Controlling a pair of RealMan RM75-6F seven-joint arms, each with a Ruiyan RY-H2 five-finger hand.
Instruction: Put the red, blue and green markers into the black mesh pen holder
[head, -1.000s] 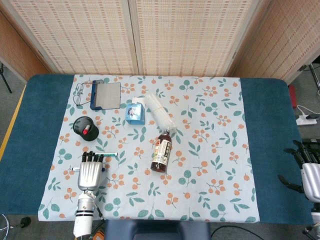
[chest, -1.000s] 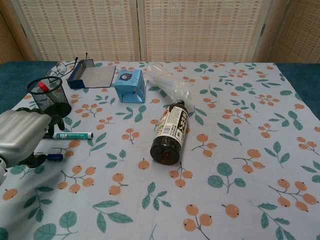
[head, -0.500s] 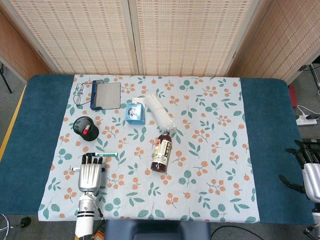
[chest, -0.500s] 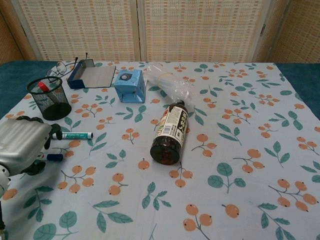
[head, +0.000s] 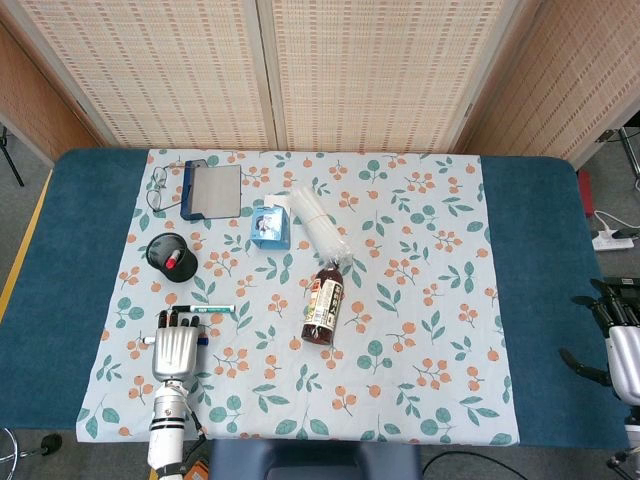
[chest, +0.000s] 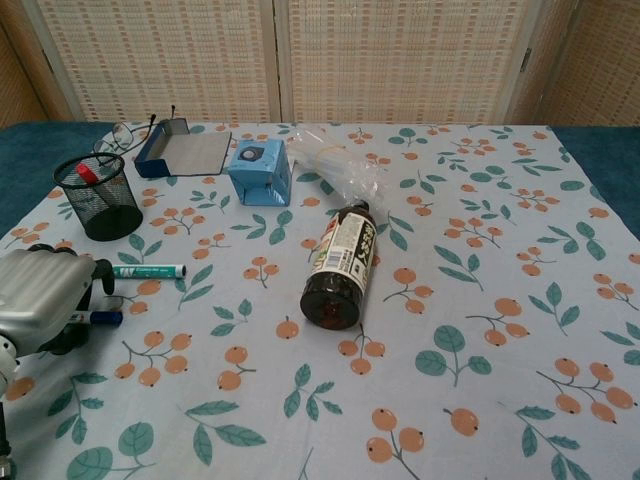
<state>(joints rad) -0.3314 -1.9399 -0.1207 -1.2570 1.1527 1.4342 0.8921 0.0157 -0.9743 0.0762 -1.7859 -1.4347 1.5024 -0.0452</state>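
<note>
The black mesh pen holder (head: 169, 258) (chest: 98, 196) stands at the left of the cloth with the red marker (head: 173, 262) (chest: 87, 172) inside it. Just nearer lies the green marker (head: 210, 309) (chest: 148, 270), flat on the cloth. The blue marker (chest: 101, 318) lies under the fingertips of my left hand (head: 175, 346) (chest: 40, 293), whose fingers are curling closed around it. In the head view only the marker's ends peek out beside the hand. My right hand (head: 618, 338) hangs off the table's right edge, fingers apart and empty.
A brown bottle (head: 322, 305) (chest: 340, 265) lies on its side mid-table. Behind it are a clear plastic bag (head: 320, 228) (chest: 335, 165) and a blue tissue box (head: 270, 225) (chest: 262, 170). A blue tray (head: 212, 190) (chest: 183, 148) and glasses (head: 158, 186) sit at the back left.
My left hand has drawn back toward the near edge, away from the pen holder and green marker, uncovering more of the blue marker. The markers and right hand stay put.
</note>
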